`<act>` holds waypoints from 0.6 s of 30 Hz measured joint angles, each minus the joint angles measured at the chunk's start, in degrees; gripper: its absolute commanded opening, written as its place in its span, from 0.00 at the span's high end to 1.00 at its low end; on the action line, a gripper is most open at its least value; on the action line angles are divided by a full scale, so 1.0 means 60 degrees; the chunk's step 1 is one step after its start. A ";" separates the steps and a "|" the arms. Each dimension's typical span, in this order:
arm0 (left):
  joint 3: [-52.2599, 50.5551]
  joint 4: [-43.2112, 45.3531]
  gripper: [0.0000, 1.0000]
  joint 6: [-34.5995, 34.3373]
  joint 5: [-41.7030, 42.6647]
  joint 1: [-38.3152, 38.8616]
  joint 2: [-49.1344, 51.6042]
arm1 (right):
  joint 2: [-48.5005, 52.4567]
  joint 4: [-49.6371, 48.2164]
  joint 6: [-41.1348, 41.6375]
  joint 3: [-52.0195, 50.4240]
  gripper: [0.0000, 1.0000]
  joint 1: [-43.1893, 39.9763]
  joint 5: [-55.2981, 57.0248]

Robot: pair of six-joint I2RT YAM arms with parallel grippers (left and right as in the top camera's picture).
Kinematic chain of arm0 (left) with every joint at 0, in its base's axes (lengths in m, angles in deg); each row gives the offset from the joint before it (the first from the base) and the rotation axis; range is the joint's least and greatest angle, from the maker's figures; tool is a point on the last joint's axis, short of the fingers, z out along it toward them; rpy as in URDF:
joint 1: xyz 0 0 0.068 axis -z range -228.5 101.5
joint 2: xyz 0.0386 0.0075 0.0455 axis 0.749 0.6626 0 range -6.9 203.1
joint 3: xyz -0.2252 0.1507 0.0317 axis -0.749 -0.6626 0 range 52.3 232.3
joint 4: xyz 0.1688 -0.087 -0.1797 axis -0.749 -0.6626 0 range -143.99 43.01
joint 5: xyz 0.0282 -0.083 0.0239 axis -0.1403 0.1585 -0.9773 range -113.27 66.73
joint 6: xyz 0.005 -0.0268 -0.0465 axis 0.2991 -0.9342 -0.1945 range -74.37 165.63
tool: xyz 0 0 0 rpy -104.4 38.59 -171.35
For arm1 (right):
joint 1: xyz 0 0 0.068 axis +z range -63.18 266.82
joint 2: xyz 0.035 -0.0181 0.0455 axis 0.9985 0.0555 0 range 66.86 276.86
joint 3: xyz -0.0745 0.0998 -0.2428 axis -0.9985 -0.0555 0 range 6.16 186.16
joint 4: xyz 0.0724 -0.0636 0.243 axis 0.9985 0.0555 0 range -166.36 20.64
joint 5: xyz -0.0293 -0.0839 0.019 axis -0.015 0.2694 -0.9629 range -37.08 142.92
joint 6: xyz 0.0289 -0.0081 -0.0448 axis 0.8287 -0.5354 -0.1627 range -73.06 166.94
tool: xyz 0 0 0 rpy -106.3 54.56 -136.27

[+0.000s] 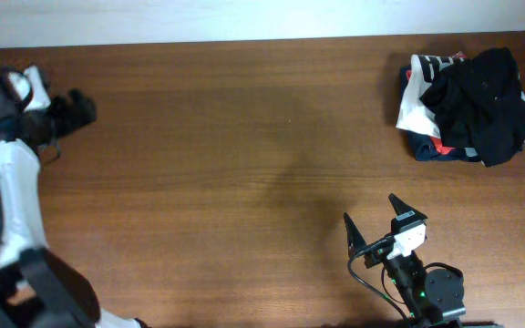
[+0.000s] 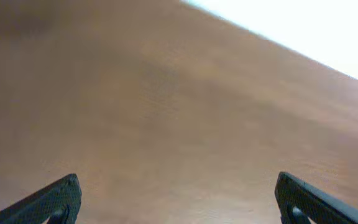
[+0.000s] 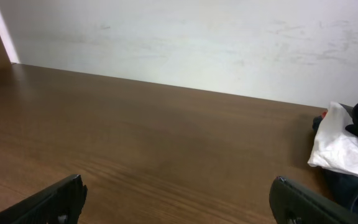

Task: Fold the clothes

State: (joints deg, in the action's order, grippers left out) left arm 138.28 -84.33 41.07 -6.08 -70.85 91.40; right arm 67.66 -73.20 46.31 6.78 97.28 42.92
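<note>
Both pairs of jaws stand spread wide and grasp nothing. The right arm [image 1: 422, 278] holds its jaws well above bare bench [image 1: 244, 137] near the front edge. The left arm [image 1: 12, 182] points its jaws over the far left end. The black top [image 1: 486, 96] lies crumpled on a heap [image 1: 413, 105] of white, navy and red garments at the back right corner, well apart from both. I judge the wide stance a readiness to reach. The top must come off the heap onto the bare middle before any folding.

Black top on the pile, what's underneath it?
Beneath the black top, white fabric, a navy garment and a red piece stick out; anything else under it is covered.
</note>
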 measured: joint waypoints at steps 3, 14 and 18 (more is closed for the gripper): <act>0.0000 0.0171 0.01 -0.0004 -0.0328 0.0772 -0.0951 | 0.0000 0.0000 0.0000 0.0000 0.01 0.0000 0.0000; -0.3016 0.3202 0.01 -0.0004 -0.2539 0.2707 -0.4765 | 0.0000 0.0000 0.0000 0.0000 0.01 0.0000 0.0000; -0.5665 0.5515 0.01 -0.0004 -0.2626 0.2707 -0.6218 | 0.0000 0.0000 -0.0004 0.0000 0.01 0.0000 0.0000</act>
State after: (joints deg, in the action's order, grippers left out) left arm 104.29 -51.24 41.05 -21.83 -54.61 54.09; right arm 67.66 -73.20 46.29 6.78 97.28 42.92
